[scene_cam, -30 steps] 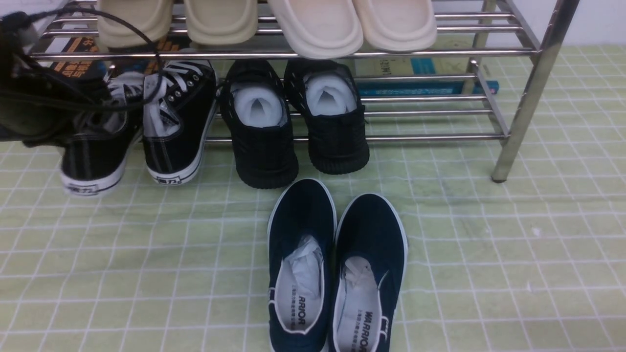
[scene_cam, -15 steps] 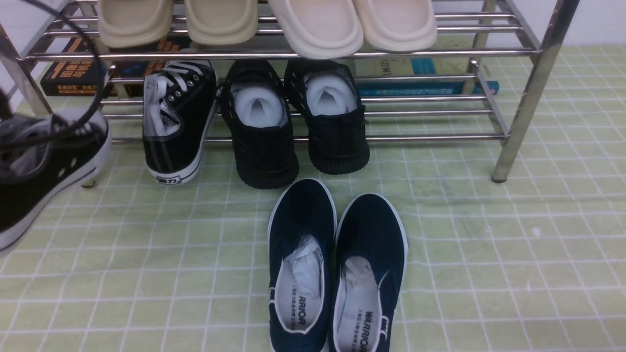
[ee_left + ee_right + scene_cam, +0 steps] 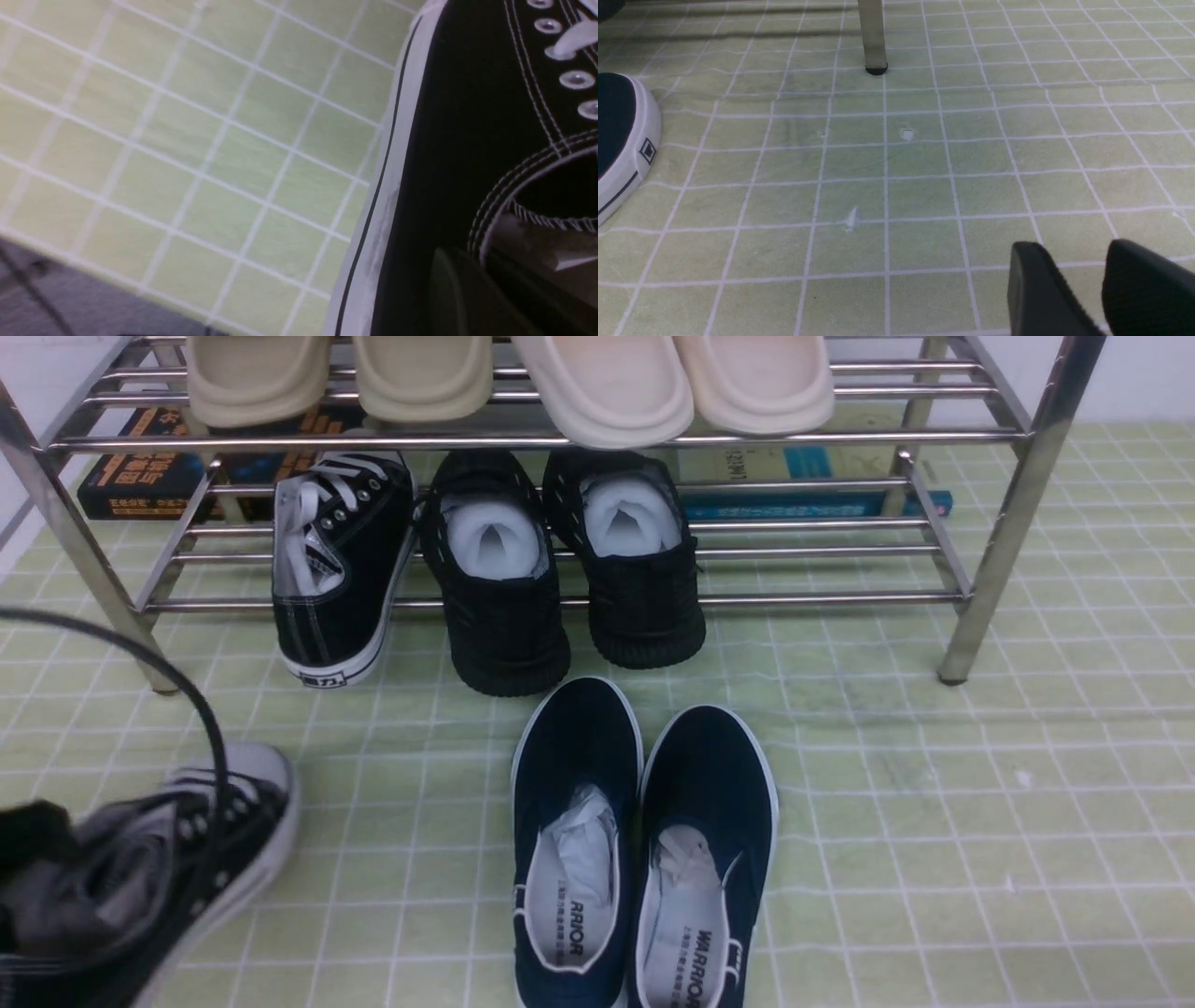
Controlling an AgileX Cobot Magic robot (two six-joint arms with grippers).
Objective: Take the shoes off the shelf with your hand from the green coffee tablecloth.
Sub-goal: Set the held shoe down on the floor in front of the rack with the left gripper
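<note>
The shoes (image 3: 341, 569) are looking light, soft in the canvas upper yet stiff along the rubber sole and toe cap, so the heel collar is offering the best hold, though a shoe pinched there is likely tipping toe-down. One sneaker (image 3: 201, 840) is hanging in front of the shelf (image 3: 560, 437), by its left end, low over the green coffee tablecloth (image 3: 934, 821); whether it is touching the cloth I cannot tell. The left hand (image 3: 33, 845) is pinching it by the collar, pressed together, a dark finger (image 3: 448, 298) lying against the canvas beside the opening. Its mate (image 3: 327, 625) is sitting on the shelf's lower tier, at the left. The right gripper (image 3: 1073, 249) is hovering spread and empty on the shelf's near side, toward its right end.
</note>
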